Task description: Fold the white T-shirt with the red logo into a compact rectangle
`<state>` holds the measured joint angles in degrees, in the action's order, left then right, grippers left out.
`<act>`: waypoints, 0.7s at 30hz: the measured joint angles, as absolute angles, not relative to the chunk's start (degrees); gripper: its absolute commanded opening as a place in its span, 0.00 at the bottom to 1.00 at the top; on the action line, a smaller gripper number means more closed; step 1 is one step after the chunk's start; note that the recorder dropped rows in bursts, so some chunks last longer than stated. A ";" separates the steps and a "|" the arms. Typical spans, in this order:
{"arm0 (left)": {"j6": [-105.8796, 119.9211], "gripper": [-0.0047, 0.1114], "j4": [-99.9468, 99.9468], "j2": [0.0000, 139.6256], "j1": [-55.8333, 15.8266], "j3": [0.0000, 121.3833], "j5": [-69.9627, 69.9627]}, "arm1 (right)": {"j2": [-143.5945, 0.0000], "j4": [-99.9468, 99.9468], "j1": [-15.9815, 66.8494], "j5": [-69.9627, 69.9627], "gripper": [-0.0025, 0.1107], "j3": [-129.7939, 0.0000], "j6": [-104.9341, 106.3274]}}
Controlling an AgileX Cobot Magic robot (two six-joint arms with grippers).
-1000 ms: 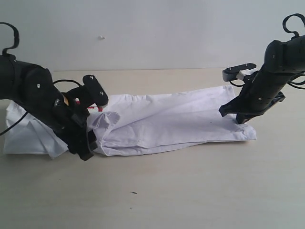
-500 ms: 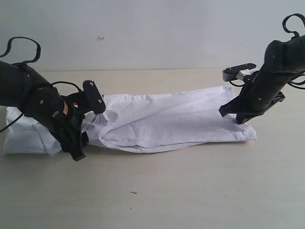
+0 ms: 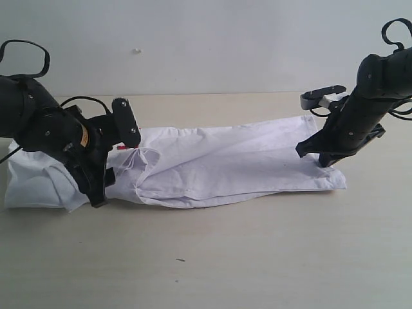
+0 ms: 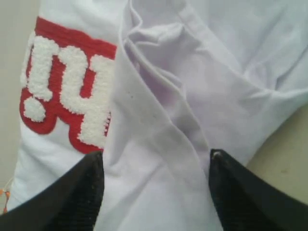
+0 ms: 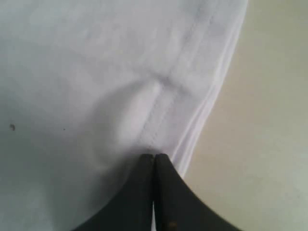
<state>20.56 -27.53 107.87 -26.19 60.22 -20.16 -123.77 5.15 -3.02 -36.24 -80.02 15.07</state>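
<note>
The white T-shirt lies as a long folded band across the table, with a loose fold bunched near its left end. A sliver of the red logo peeks out there. In the left wrist view the red logo shows fuzzy white letters beside an overlapping fold. My left gripper hovers low over that left part, open, its fingers straddling the cloth. My right gripper is shut on the shirt's hemmed edge at the right end.
The beige table runs in front of the shirt, and a pale wall stands behind. A small dark speck lies on the table near the front. Bare table lies just beyond the hem by my right gripper.
My left arm has drawn back to the left and the loose fold near the logo has settled flatter. The right arm has not moved.
</note>
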 measured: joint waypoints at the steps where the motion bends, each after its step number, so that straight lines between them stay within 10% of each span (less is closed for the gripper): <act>1: 19.93 0.57 -27.53 107.87 -26.19 60.22 -19.54 | -123.77 5.15 -3.02 -36.24 0.02 -80.02 15.07; 21: 13.57 0.36 -27.92 112.41 -25.85 61.22 -17.15 | -123.77 5.15 -3.02 -36.02 0.02 -80.02 15.07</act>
